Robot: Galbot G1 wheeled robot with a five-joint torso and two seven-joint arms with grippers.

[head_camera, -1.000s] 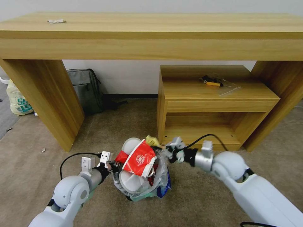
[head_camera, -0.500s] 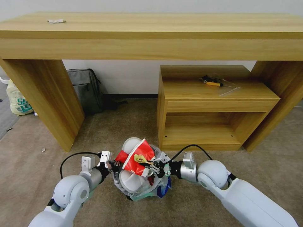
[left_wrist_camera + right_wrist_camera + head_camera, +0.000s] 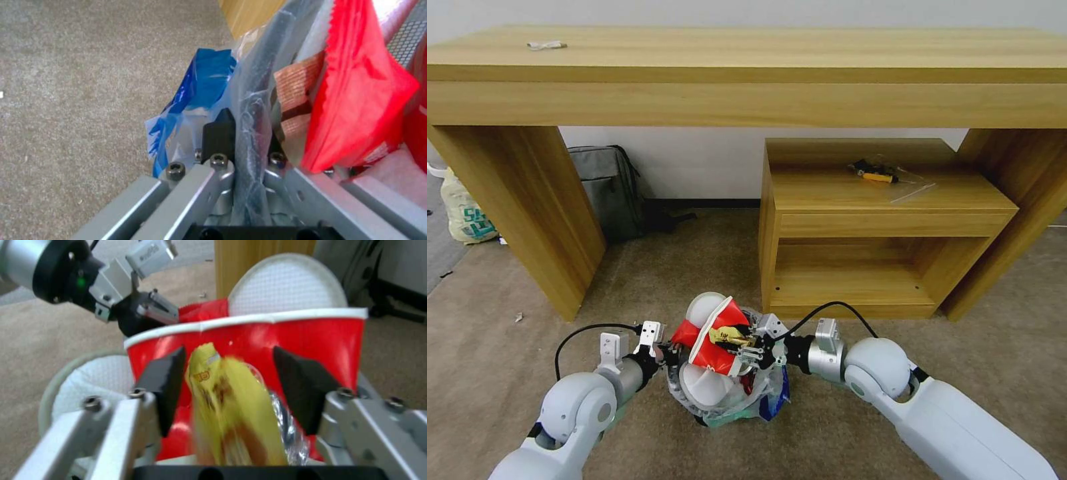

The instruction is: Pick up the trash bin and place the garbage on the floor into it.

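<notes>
The trash bin [image 3: 764, 390], lined with a crinkly bag, stands on the beige floor [image 3: 487, 373], heaped with garbage: white slippers [image 3: 704, 308], a red paper cup [image 3: 717, 347] and a red wrapper [image 3: 356, 100]. My left gripper [image 3: 662, 350] is shut on the bin's bagged rim [image 3: 249, 110]. My right gripper [image 3: 746, 343] hovers over the heap, open. In the right wrist view, a yellow wrapper [image 3: 231, 400] sits loose and blurred between its parted fingers [image 3: 166, 386], in front of the red cup [image 3: 311, 330].
A low wooden cabinet [image 3: 887, 200] with small tools on top stands just behind the bin, under a long wooden desk [image 3: 747, 67]. A grey backpack [image 3: 607, 190] leans against the wall. A pale-yellow bag [image 3: 467, 213] sits far left. A small scrap [image 3: 518, 317] lies on the carpet.
My right gripper carried the yellow wrapper a little way down over the bin's heap, and its fingers now stand apart. The left gripper and the bin have stayed put.
</notes>
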